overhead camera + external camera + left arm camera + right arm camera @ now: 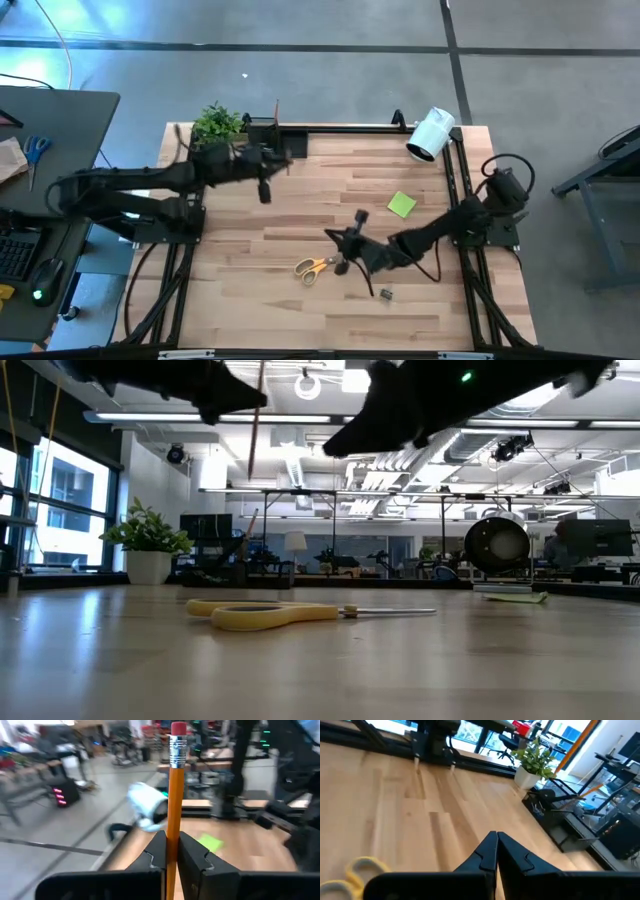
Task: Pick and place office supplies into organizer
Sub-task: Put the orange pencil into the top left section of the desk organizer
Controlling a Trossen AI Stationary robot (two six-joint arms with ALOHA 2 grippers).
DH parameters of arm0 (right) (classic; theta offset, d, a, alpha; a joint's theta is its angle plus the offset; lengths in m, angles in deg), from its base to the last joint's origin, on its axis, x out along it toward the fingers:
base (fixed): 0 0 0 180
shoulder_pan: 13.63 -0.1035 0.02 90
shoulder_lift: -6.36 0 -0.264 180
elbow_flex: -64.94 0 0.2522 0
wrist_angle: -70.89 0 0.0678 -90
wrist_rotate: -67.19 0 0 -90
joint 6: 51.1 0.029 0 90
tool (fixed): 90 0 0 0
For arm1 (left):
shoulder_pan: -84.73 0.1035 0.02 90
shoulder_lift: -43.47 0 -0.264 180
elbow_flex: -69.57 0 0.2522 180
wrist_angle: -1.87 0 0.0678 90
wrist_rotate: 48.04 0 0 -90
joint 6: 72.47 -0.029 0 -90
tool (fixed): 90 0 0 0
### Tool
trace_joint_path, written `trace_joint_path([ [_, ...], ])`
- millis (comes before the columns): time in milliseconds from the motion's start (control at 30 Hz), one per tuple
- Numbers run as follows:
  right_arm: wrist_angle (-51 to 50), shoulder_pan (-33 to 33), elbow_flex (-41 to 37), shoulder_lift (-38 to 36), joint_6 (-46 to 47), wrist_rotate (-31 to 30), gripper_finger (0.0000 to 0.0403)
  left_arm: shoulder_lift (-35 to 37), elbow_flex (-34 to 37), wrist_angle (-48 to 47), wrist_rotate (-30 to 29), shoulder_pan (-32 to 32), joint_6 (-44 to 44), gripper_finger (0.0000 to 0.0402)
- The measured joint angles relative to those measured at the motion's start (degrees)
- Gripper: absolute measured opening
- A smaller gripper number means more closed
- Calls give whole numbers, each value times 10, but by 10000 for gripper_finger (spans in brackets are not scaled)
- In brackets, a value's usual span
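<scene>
While the left gripper (171,852) clamps its fingers on an orange pencil (175,795), eraser end up, it hangs near the black organizer (268,133) at the tabletop's (300,215) far edge. Right gripper (496,851), fingers together and empty, sits above the yellow-handled scissors (315,268). Sticky-note pad (401,205) lies loose. Risk: pencil is pinched high, so it may tilt or catch the organizer rim and miss.

Grey concrete floor (300,90) surrounds the wooden table (300,205). A dark desk (60,120) stands left. Ceiling strip lights (150,417) glow overhead; windows (60,500) at left.
</scene>
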Motion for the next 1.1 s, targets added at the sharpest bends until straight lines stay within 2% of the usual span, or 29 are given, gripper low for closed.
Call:
trace_joint_path([
  [133,8,63,0,0,-39,105,0,44,10,-1,55,100,-24,5],
  [267,21,128,0,0,-70,214,0,42,10,12,106,207,-32,5],
  [433,30,198,0,0,-82,309,0,-18,10,65,151,311,-30,5],
  [600,31,246,0,0,-82,380,0,-109,10,129,150,394,0,5],
  [833,54,269,0,0,-82,424,0,-206,10,189,150,435,27,5],
  [1100,54,260,0,0,-83,423,0,-233,10,183,132,433,26,5],
])
